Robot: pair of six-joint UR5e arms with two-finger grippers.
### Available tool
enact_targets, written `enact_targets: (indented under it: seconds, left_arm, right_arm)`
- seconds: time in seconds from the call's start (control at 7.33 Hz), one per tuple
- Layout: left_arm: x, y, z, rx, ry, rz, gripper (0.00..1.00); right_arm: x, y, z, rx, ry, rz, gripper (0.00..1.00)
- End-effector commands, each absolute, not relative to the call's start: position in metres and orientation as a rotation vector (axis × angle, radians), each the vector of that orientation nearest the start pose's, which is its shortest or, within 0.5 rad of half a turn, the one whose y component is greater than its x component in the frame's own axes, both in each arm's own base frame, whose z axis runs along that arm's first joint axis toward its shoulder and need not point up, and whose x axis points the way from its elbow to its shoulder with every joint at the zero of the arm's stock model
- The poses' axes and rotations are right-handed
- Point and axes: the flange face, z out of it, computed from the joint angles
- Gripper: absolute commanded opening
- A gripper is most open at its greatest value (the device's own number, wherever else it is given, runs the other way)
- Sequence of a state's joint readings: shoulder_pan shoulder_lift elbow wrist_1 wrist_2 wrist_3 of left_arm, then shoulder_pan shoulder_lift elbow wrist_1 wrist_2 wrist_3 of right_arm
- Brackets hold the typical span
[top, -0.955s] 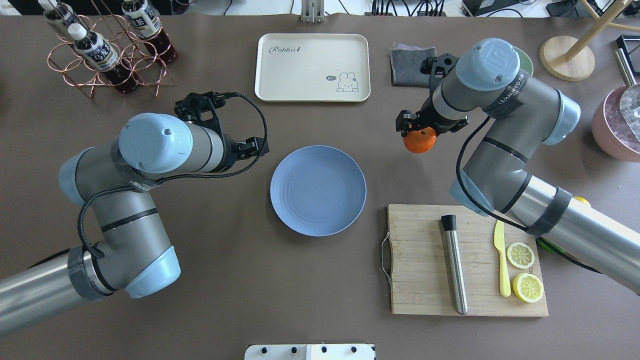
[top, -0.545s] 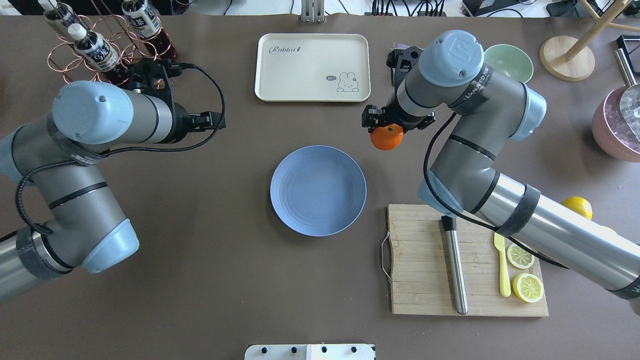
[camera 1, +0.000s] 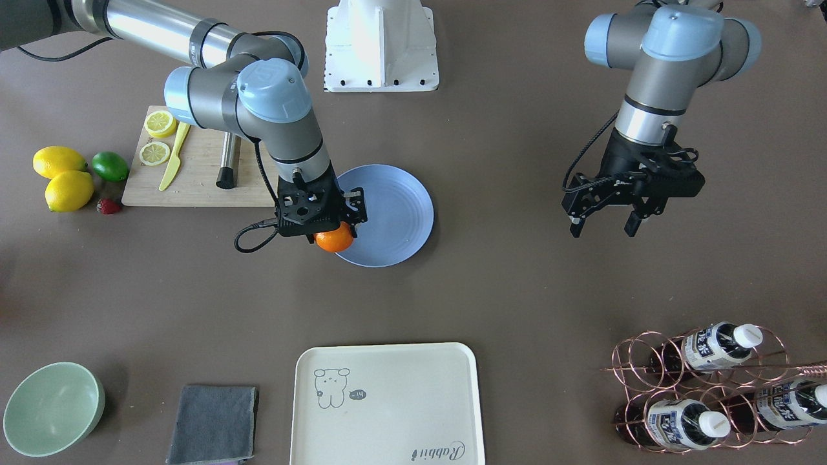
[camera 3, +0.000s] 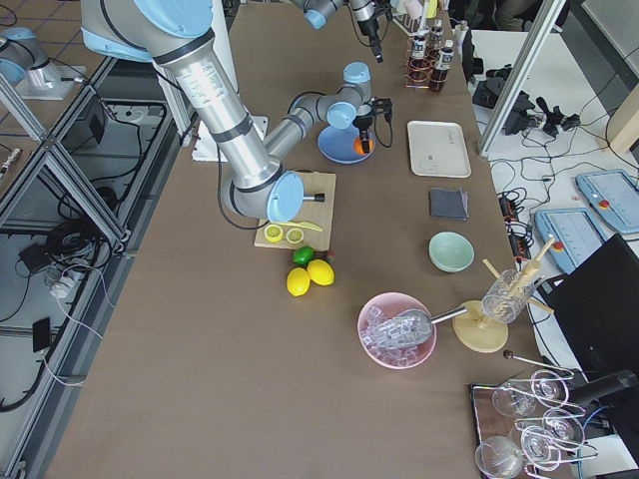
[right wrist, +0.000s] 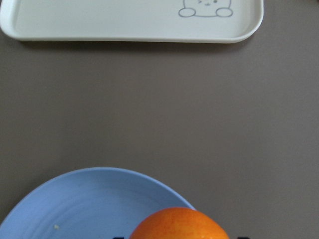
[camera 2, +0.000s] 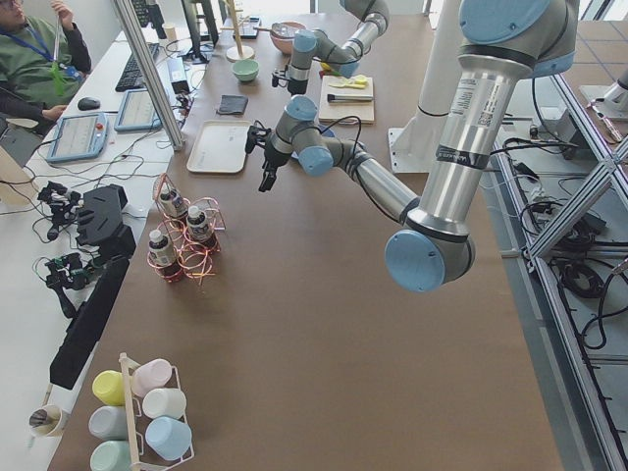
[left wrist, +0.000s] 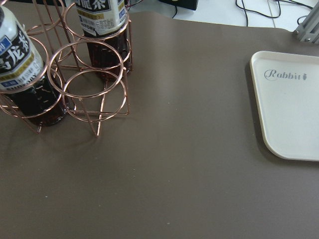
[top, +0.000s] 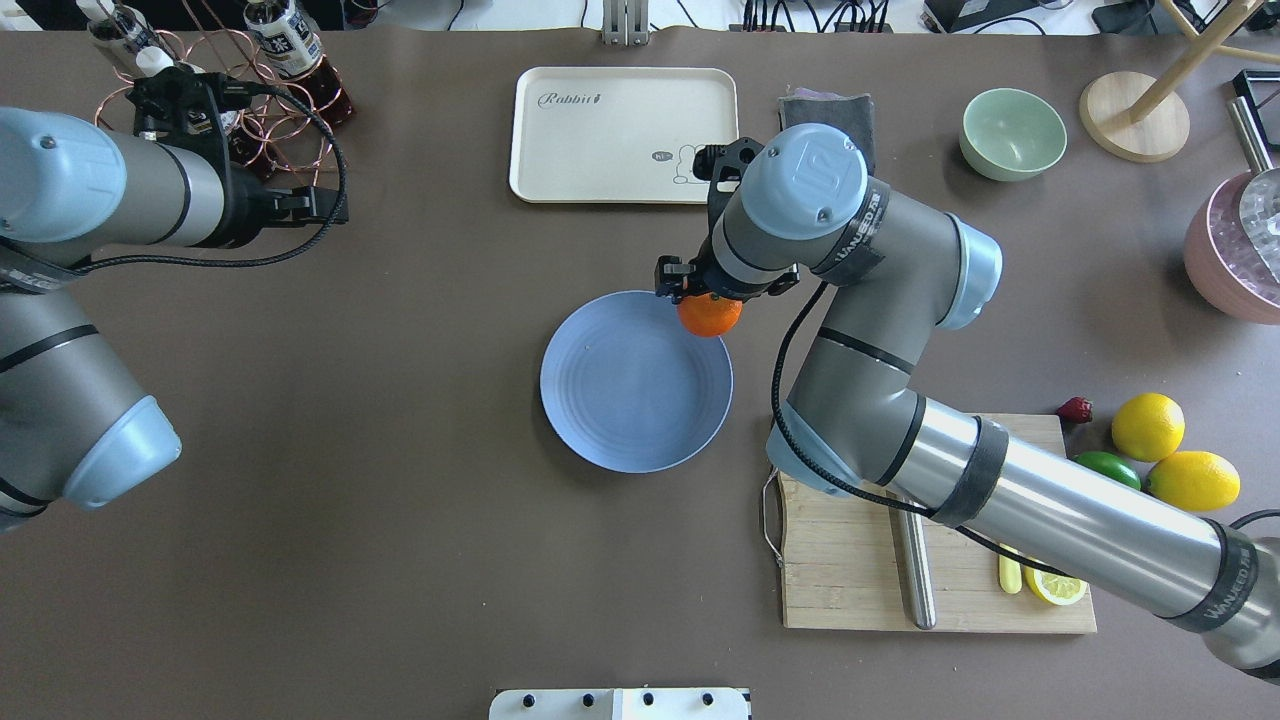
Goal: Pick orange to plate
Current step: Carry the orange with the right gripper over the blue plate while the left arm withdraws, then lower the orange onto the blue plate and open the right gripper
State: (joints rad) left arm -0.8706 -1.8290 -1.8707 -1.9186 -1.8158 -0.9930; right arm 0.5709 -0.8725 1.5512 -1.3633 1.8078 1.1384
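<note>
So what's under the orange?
The plate edge, with brown table beside it. The right gripper holds the orange above. The spot straight below is hidden by the orange.

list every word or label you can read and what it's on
"Rabbit": on the cream tray.
Too small to read: the speech bubble drawn on that tray.
Cut off, not surely readable: the bottle labels in the copper rack.
Blurred: the band lettering on the right arm.
</note>
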Motion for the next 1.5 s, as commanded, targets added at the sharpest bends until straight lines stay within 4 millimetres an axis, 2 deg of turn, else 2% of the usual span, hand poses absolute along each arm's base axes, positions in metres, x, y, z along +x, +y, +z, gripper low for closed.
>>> enact_targets:
  seconds: [0.0, 0.27, 0.55, 0.68, 0.82, 0.95, 1.09, 1.23, 1.36]
  left_arm:
    - [0.239, -0.52, 0.386, 0.409, 0.787, -0.035, 0.98]
    - [0.218, -0.526, 0.397, 0.404, 0.753, -0.035, 0.98]
    - [0.195, -0.527, 0.403, 0.384, 0.779, -0.011, 0.98]
    - [0.184, -0.526, 0.415, 0.389, 0.753, 0.021, 0.98]
    - [0.18, -0.526, 0.416, 0.39, 0.75, 0.021, 0.98]
    - [0.18, -0.527, 0.417, 0.389, 0.75, 0.021, 0.98]
    - [0.176, -0.527, 0.416, 0.393, 0.75, 0.016, 0.98]
    - [0.161, -0.523, 0.431, 0.391, 0.727, 0.027, 0.98]
    - [0.121, -0.52, 0.458, 0.399, 0.7, 0.104, 0.98]
  right_arm:
    - [-0.585, -0.437, 0.213, 0.243, -0.881, 0.016, 0.0]
    - [-0.616, -0.439, 0.203, 0.25, -0.86, 0.011, 0.0]
    - [-0.624, -0.433, 0.207, 0.244, -0.852, 0.0, 0.0]
    - [-0.623, -0.433, 0.208, 0.242, -0.845, -0.001, 0.0]
    - [-0.623, -0.433, 0.216, 0.238, -0.825, -0.009, 0.0]
    - [-0.622, -0.434, 0.217, 0.231, -0.812, -0.001, 0.98]
    - [-0.619, -0.435, 0.218, 0.246, -0.801, 0.008, 1.0]
    - [-0.612, -0.441, 0.216, 0.243, -0.792, 0.017, 1.0]
    - [-0.585, -0.447, 0.197, 0.225, -0.778, 0.028, 1.0]
